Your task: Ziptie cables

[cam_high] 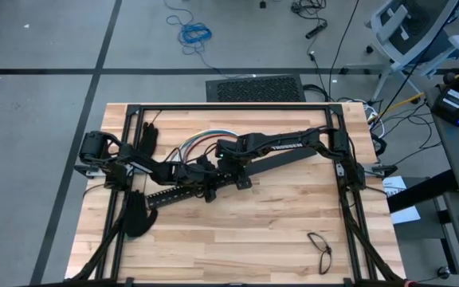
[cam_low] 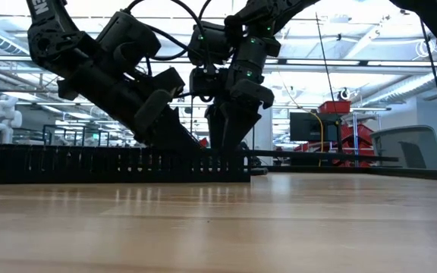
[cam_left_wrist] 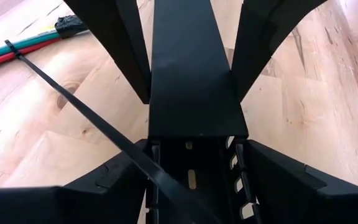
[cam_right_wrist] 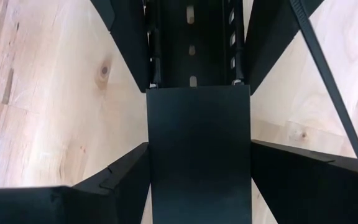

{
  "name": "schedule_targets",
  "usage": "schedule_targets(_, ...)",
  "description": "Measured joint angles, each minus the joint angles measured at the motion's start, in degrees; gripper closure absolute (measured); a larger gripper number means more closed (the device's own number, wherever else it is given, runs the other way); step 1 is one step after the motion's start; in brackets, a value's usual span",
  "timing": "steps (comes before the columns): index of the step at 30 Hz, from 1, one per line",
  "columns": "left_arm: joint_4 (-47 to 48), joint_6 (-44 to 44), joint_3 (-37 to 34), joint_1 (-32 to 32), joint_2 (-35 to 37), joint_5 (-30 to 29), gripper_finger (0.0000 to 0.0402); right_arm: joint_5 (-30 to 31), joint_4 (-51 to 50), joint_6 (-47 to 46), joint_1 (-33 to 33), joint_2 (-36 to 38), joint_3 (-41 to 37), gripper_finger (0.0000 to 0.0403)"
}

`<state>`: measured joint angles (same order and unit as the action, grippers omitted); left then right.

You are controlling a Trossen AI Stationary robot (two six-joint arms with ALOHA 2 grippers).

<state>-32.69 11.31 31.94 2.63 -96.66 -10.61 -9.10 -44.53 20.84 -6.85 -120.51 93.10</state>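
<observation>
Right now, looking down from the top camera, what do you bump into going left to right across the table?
Black glove → cables → right gripper, straddling the slotted bar → loose ziptie loop near the front right of the table.

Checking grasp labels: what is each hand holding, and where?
Both clamp the black bar across its width: left hand on the slotted channel, right hand on the flat cover.
</observation>
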Motion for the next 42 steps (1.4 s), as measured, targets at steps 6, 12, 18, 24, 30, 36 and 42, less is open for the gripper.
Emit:
schedule_targets(6, 0.15, -0.04, 0.00, 0.00, 0.02, -0.11, 0.0148, 0.00, 1.01, 0.53, 0.12, -0.02, -0.04, 0.0158)
schedule_targets(12, 0.20, -0.02, 0.00, 0.01, 0.02, -0.15, 0.0148, 0.09, 1.09, 1.11, 0.20, -0.02, -0.04, 0.0158)
schedule_targets(18, 0.18, -0.44, 0.00, 0.00, 0.02, -0.19, 0.0148, 0.09, 1.09, 1.11, 0.20, -0.02, -0.04, 0.0158)
schedule_targets(24, 0.22, -2.69, 0.00, 0.02, 0.04, -0.59, 0.0148, 0.15, 1.11, 1.07, 0.22, -0.02, -0.04, 0.0158)
schedule_targets(30, 0.22, -3.05, 0.04, 0.02, 0.04, -0.62, 0.0139, 0.15, 1.20, 0.90, 0.22, -0.02, -0.04, 0.0158)
schedule_targets(36, 0.70, -2.95, 0.07, 0.00, 0.04, -0.61, 0.0092, 0.13, 1.31, 0.90, 0.22, -0.02, -0.04, 0.0158)
schedule_targets(42, 0.70, -3.17, 0.07, 0.00, 0.04, -0.59, 0.0040, 0.11, 1.11, 0.90, 0.22, -0.02, -0.02, 0.0158)
